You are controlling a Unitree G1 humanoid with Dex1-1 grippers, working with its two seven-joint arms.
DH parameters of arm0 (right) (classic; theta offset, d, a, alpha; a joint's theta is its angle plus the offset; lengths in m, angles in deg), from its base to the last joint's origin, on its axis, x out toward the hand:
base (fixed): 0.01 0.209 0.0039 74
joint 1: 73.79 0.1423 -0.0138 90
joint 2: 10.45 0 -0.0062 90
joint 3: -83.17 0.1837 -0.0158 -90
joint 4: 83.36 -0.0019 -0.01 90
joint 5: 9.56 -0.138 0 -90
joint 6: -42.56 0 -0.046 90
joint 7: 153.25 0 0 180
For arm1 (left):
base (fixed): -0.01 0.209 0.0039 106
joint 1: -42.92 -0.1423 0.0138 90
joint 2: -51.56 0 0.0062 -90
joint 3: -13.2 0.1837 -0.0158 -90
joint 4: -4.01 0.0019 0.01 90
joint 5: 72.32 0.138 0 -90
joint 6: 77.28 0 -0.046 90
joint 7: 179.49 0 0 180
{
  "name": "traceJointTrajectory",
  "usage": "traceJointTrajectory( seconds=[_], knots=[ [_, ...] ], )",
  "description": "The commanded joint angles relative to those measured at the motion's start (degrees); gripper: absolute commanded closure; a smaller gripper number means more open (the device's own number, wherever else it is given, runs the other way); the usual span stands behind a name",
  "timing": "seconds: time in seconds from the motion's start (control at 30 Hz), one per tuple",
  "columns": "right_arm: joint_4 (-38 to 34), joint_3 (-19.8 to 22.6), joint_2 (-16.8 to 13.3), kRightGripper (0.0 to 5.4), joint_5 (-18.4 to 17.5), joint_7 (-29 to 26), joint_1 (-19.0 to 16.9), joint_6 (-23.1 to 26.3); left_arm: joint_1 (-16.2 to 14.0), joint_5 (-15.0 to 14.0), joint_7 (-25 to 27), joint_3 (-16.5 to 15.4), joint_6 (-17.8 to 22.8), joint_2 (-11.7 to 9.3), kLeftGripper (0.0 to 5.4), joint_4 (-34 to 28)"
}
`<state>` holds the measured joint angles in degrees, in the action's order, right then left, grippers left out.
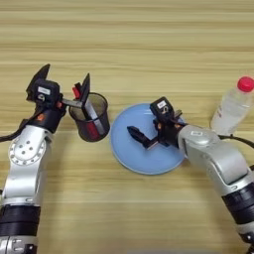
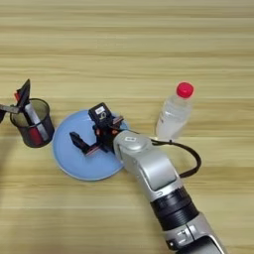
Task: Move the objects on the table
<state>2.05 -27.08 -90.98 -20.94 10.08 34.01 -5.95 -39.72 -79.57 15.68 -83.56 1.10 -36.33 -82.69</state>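
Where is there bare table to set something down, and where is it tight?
The far table behind everything is bare, as is the near strip between the two arms. It is crowded mid-table: left gripper at the pen cup, which sits close beside the plate; right gripper is over the plate, and the bottle stands to its right.

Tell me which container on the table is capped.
The clear bottle, closed with a red cap, upright right of the blue plate. The dark pen cup is open-topped, holding markers.
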Motion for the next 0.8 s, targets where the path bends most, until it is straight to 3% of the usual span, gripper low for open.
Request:
traceJointTrajectory(
  seconds=[0.03,0.33,0.8],
  knots=[
    [1.4,-0.4,0.3,0.00,-0.4,-2.3,1.5,2.7,0.3,-0.5,-0.3,-0.4,0.4,0.3,0.04,0.0],
    [3.8,0.4,-0.6,0.00,0.0,-5.4,2.0,5.4,0.6,-0.6,-0.3,-0.4,0.3,0.4,0.04,0.2],
    [1.0,-7.6,-11.6,0.00,3.8,-17.0,-2.0,0.9,0.6,-0.6,0.0,-0.1,0.5,0.8,0.04,-0.4]
  ],
)
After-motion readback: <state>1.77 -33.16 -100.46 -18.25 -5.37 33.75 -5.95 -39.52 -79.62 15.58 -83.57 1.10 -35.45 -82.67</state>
